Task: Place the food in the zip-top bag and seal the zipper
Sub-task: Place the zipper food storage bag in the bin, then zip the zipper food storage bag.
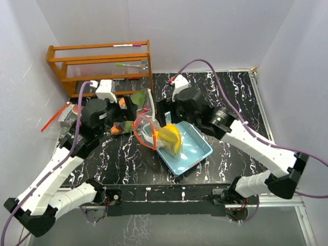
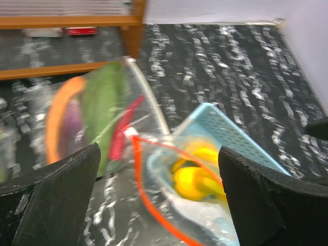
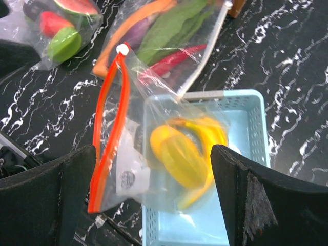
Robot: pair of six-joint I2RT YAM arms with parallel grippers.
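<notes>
Right wrist — yellow fruit (image 3: 179,154) inside clear orange-zip bag (image 3: 123,169); L tool (image 2: 159,151), R tool (image 3: 152,148) released.

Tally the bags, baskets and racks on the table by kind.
Bags: 3
Basket: 1
Rack: 1
Total: 5
</notes>
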